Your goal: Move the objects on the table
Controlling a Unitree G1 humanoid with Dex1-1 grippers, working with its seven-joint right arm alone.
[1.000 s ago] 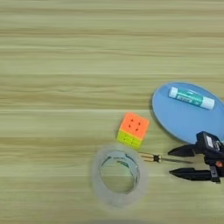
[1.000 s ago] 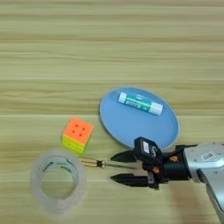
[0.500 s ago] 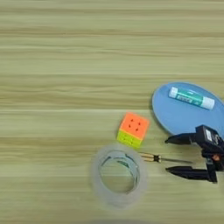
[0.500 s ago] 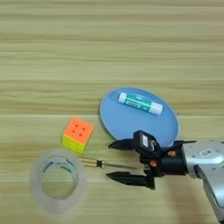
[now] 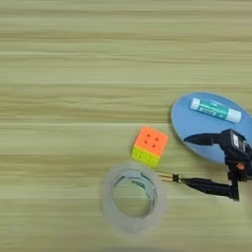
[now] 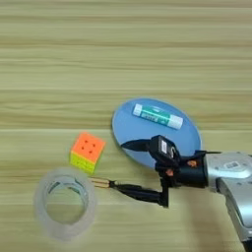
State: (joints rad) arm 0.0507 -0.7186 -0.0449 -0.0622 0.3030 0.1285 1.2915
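Light wood with horizontal grain stripes fills both views; this is the table [image 5: 74, 59], and all the small things lie in its near right part.

The tool [image 6: 119, 165] comes in from the right on a silver forearm [image 6: 231, 172], which the right eye view shows only up to the picture's edge; the left eye view cuts it off just behind the fingers. Its two black fingers stand wide apart and hold nothing. The upper finger [image 6: 135, 144] reaches over the near rim of the blue oval plate [image 6: 125, 125]. The lower finger [image 6: 138, 193] lies low over the bare wood, and its tip is over the middle of the thin gold-brown stick [image 6: 101, 182]. I cannot tell if it touches the stick.

The stick lies almost flat along the grain. Its left end is just beside the rim of the clear tape ring [image 5: 133, 197], and it is hard to say if the two touch. The ring lies flat on the table, to the left of the tool. The small orange-and-yellow puzzle cube [image 5: 149, 146] sits just above the ring and the stick, apart from the plate.

On the far part of the plate rests the white tube with green label [image 5: 215, 109], lying slanted, well clear of the upper finger.
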